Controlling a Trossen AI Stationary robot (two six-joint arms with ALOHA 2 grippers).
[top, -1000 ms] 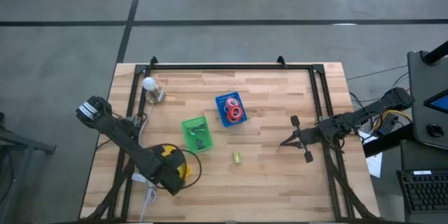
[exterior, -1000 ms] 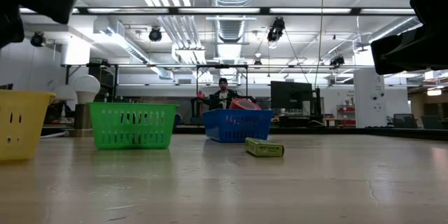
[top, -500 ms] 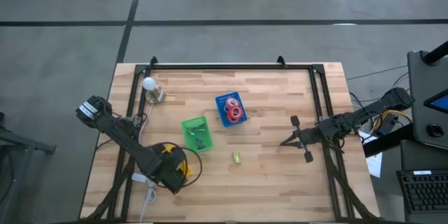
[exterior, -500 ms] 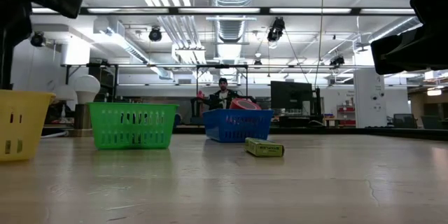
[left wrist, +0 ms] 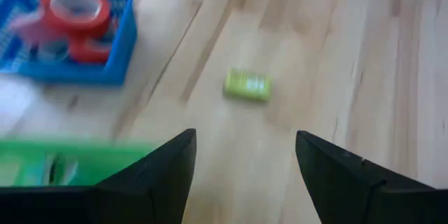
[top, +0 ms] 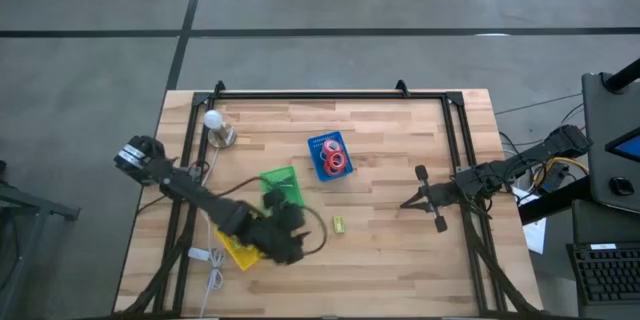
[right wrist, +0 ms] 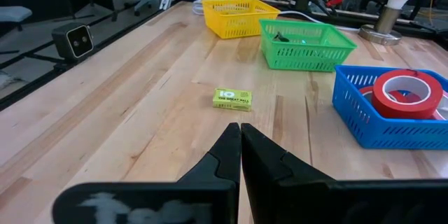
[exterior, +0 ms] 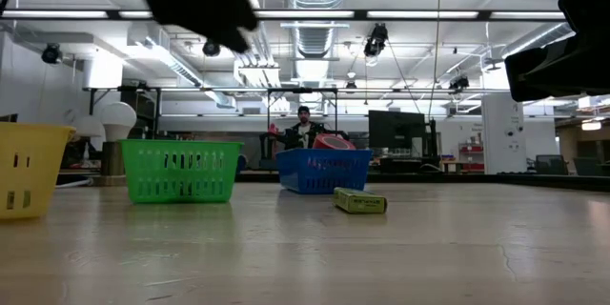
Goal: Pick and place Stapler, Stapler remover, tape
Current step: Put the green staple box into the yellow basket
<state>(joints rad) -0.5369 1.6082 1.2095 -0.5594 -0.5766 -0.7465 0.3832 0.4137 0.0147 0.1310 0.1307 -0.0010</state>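
The left tool [left wrist: 241, 175], fingers spread wide and empty, hangs above the wooden desk [top: 400, 250] beside the green plastic basket [top: 281, 186]. Just ahead of it lies the small yellow-green staple box [left wrist: 247, 85], long axis crosswise to the fingers. The left arm is much nearer. The red tape rolls [top: 335, 163] sit in the blue plastic basket [top: 322, 144]. The right tool [right wrist: 240, 155], fingers pressed together, waits near the desk's right edge.
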